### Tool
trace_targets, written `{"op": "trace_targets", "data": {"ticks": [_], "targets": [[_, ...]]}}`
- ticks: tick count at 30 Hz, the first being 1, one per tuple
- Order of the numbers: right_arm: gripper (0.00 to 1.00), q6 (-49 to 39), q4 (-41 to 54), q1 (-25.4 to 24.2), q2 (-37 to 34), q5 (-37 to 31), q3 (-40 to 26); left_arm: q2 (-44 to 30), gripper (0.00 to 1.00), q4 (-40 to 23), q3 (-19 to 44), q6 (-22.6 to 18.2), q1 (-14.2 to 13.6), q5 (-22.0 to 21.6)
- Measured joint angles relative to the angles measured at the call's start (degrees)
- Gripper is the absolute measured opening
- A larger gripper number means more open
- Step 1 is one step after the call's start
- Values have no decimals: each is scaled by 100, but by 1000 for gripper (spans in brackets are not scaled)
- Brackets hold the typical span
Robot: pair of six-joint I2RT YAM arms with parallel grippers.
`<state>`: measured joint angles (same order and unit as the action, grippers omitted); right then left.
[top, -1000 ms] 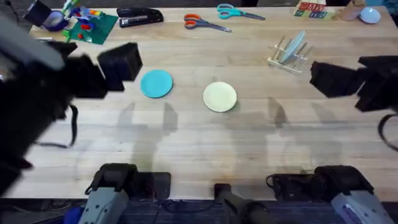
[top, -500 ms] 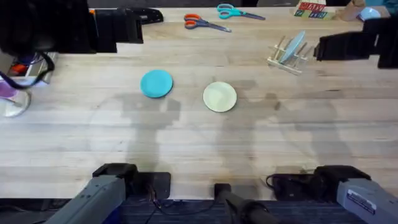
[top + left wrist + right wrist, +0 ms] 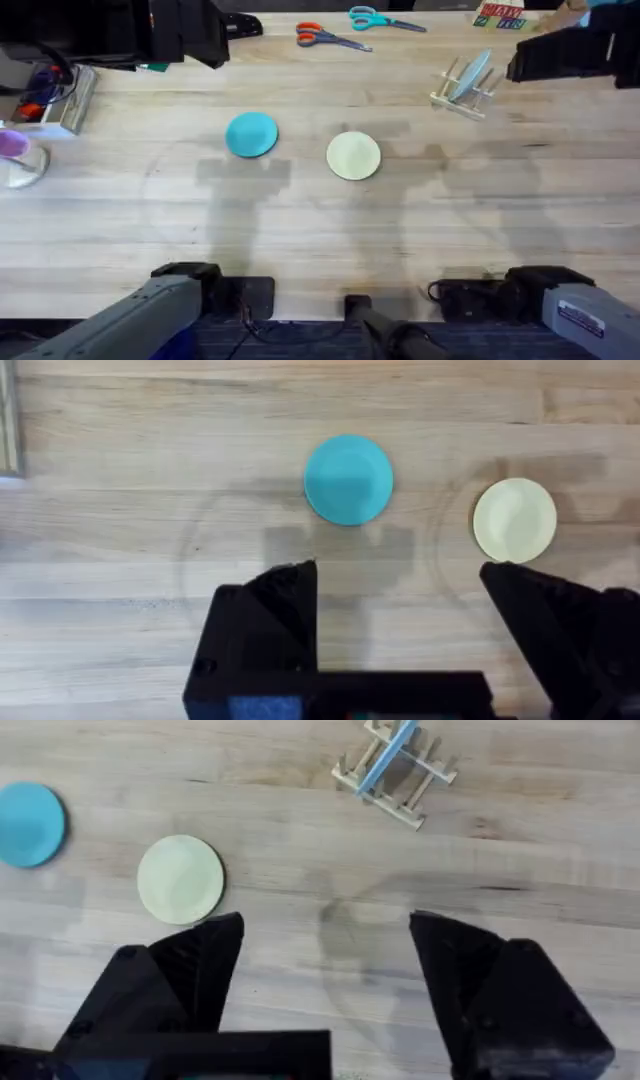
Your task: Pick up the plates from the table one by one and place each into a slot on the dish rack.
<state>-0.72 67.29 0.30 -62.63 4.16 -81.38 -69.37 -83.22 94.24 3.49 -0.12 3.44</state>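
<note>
Lying flat on the table [image 3: 300, 230], the teal plate [image 3: 251, 134] and cream plate [image 3: 353, 156] sat apart; both grippers [image 3: 400, 585] [image 3: 325, 935] hung wide open, empty, above.

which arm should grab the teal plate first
Left, probably. The teal-blue plate lies left of the cream plate, and the open left gripper looks down at it from an angle. The right gripper views the cream plate and dish rack instead.
</note>
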Motion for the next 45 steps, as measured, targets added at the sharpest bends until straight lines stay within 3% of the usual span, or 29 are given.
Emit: {"op": "trace_targets", "data": {"ticks": [2, 3, 7, 8, 9, 17, 20, 28, 31, 32, 37, 45], "targets": [[995, 1, 9, 0, 0, -2, 0, 1, 961, 0, 0, 15, 0, 3], [994, 0, 12, 0, 0, 0, 0, -1, 859, -2, 0, 28, 0, 9], [994, -1, 26, 0, 0, 0, 0, 0, 223, -13, 0, 22, 0, 30], [994, 1, 26, 0, 0, 0, 0, -1, 93, -13, 0, 9, 0, 51], [995, -1, 26, 0, 0, 0, 0, -1, 54, -13, 0, 15, 0, 81], [993, 1, 26, 0, 0, 0, 0, -1, 42, -18, 0, 21, 0, 214], [994, -1, 27, 0, 0, 0, 0, -1, 42, -236, 0, 22, -2, 661], [995, -1, 26, 0, 0, 0, 0, 1, 43, -173, -85, 37, -7, 1178], [995, -1, 26, 0, 0, 0, 0, -1, 43, 65, -435, 44, -7, 1531], [995, -1, 26, 0, 0, 0, 0, -6, 43, 407, -949, 48, -7, 1906], [995, -1, 29, 0, 0, 0, 0, -45, 42, 990, -1721, 63, -7, 2509], [995, -1, 29, 0, 0, -2, 0, -45, 42, 1542, -2467, 151, -7, 3029]]}}
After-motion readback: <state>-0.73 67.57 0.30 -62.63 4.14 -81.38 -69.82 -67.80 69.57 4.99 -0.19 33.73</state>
